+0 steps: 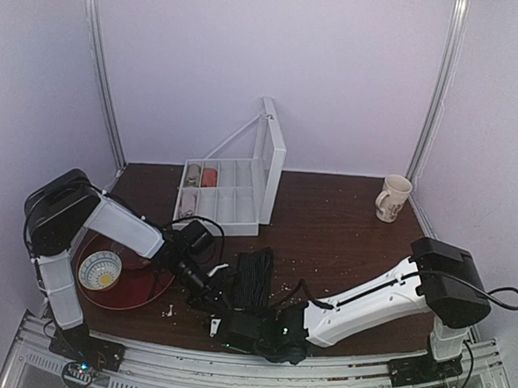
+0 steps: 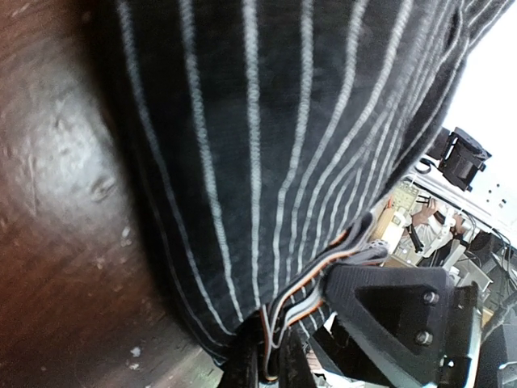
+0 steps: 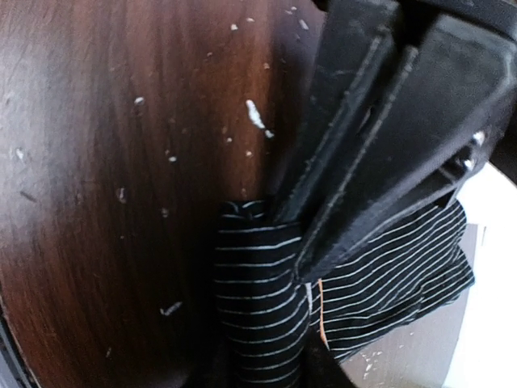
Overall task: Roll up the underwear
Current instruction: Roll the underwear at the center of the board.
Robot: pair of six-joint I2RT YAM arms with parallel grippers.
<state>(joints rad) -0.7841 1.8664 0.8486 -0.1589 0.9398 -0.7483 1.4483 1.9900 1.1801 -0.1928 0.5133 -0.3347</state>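
The underwear [image 1: 256, 277], black with fine pale stripes, lies bunched on the dark table between the two arms. My left gripper [image 1: 213, 295] reaches in from the left. In the left wrist view it [image 2: 271, 368] is shut on a pinched fold of the underwear [image 2: 266, 162], orange-edged hem included. My right gripper [image 1: 233, 326] comes in low along the near edge. In the right wrist view a rolled part of the underwear [image 3: 258, 307] sits tight between its fingers [image 3: 262, 376]. The left gripper [image 3: 380, 137] shows above as a big dark shape pressing on the cloth.
A red plate [image 1: 139, 288] holding a white bowl [image 1: 100, 270] sits at the left, under the left arm. A white compartment box [image 1: 228, 196] with its lid up stands at the back. A mug [image 1: 392, 198] is at the back right. Pale crumbs dot the table.
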